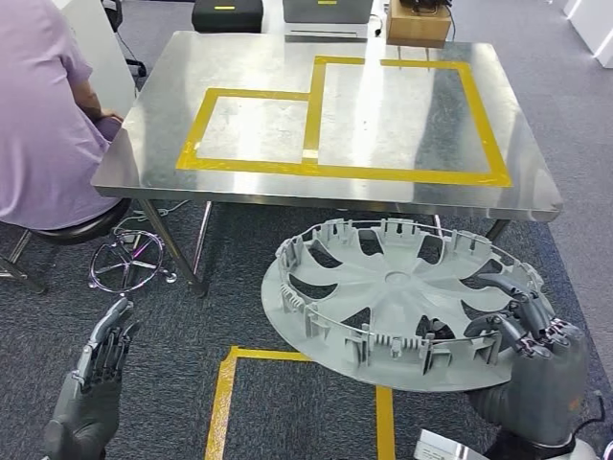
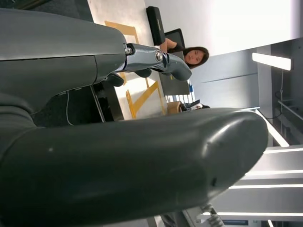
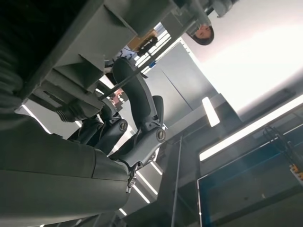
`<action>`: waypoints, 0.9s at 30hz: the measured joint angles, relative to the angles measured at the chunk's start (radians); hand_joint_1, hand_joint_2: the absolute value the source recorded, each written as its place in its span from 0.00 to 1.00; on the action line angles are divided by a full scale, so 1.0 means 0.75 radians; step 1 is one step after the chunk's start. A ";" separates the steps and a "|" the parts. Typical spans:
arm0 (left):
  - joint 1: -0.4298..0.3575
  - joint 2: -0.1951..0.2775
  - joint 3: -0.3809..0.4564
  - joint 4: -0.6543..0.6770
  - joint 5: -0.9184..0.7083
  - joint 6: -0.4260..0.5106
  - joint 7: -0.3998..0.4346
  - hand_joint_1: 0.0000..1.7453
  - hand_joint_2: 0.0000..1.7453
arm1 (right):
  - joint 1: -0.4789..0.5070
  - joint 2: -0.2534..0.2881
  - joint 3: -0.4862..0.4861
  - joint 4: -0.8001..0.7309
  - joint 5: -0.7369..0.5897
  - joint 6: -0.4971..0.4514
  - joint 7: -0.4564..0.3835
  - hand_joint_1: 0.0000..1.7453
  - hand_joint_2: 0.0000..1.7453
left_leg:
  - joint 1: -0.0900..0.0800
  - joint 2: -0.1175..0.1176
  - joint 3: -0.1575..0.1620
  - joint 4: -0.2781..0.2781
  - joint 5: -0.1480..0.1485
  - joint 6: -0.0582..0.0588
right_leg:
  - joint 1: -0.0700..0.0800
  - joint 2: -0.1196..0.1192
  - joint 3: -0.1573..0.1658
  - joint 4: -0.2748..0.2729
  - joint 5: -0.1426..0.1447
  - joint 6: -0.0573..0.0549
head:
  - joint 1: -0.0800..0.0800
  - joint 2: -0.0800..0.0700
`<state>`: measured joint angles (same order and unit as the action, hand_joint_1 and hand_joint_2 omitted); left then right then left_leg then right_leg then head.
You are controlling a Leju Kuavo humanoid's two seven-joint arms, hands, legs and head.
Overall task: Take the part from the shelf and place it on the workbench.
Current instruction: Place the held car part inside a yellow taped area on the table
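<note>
The part is a large grey plastic wheel cover (image 1: 394, 299), held roughly flat and slightly tilted above the carpet, just in front of the workbench. My right hand (image 1: 532, 359) grips its near right rim, fingers (image 1: 517, 311) curled over the edge. In the right wrist view the cover's ribbed upper side lies against the curled fingers (image 3: 137, 101). My left hand (image 1: 94, 388) hangs low at the left with fingers straight and apart, holding nothing; its thumb (image 2: 143, 161) and a finger (image 2: 157, 59) appear in the left wrist view. The steel workbench (image 1: 238, 67) carries yellow tape rectangles (image 1: 310, 129).
A person in a lilac shirt (image 1: 39, 115) sits on a stool at the bench's left end. A chrome chair base (image 1: 130, 261) lies under the bench. Yellow floor tape (image 1: 224, 393) marks the carpet near me. Boxes and cases (image 1: 420, 19) stand behind the bench.
</note>
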<state>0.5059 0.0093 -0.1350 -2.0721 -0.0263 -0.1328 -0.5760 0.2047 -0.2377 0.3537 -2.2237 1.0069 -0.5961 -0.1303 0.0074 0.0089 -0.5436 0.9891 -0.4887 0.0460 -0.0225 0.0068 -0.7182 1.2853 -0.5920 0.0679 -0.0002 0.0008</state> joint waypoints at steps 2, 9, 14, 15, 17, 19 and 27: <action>-0.001 0.000 0.000 0.002 0.000 -0.002 0.000 0.00 0.00 | 0.000 0.000 0.001 0.001 -0.001 0.001 0.001 1.00 1.00 | 0.002 0.001 0.002 0.001 -0.003 -0.004 | -0.002 -0.002 0.009 -0.020 0.028 0.003 | 0.000 0.000; -0.002 0.000 0.001 0.003 0.003 -0.005 0.003 0.00 0.00 | -0.005 0.000 0.013 0.001 0.013 0.006 0.013 1.00 1.00 | 0.007 0.002 0.020 0.014 -0.034 -0.056 | -0.005 -0.012 0.190 -0.337 0.130 -0.031 | -0.003 0.000; -0.001 0.000 0.003 0.003 0.004 -0.013 -0.003 0.00 0.00 | -0.012 -0.001 0.030 0.000 0.014 0.005 0.022 1.00 1.00 | 0.009 -0.001 -0.137 0.334 -0.167 -0.081 | 0.005 -0.007 0.241 -0.362 0.096 -0.085 | -0.018 0.000; 0.001 0.000 0.003 0.003 0.004 -0.013 -0.003 0.00 0.00 | -0.011 -0.001 0.032 0.000 0.017 0.006 0.023 1.00 1.00 | 0.008 -0.001 -0.184 0.404 -0.177 -0.079 | 0.009 -0.004 0.250 -0.362 0.087 -0.088 | -0.019 0.000; 0.005 0.000 0.005 0.003 0.004 -0.013 -0.005 0.00 0.00 | -0.007 -0.001 0.037 0.000 0.024 0.005 0.024 1.00 1.00 | 0.002 -0.002 -0.214 0.397 -0.112 -0.063 | 0.018 0.002 0.278 -0.362 0.066 -0.089 | -0.019 0.000; 0.010 0.000 0.006 0.004 0.003 -0.013 -0.011 0.00 0.00 | -0.003 -0.001 0.041 0.000 0.025 0.003 0.023 1.00 1.00 | -0.010 -0.007 -0.168 0.243 0.009 -0.031 | 0.025 0.008 0.308 -0.365 0.040 -0.088 | -0.018 0.000; 0.014 -0.001 0.008 0.005 -0.004 -0.018 -0.007 0.00 0.00 | -0.014 -0.001 0.055 0.000 0.022 0.014 0.032 1.00 1.00 | -0.016 -0.016 -0.023 0.015 0.009 0.017 | 0.019 0.004 0.278 -0.253 0.015 -0.035 | -0.010 0.000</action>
<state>0.5167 0.0083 -0.1287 -2.0684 -0.0293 -0.1464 -0.5810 0.1939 -0.2380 0.3952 -2.2234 1.0237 -0.5859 -0.1061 -0.0047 -0.0032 -0.5612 1.0007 -0.4817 0.0588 -0.0081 0.0095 -0.5098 1.0955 -0.5807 0.0419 -0.0079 0.0005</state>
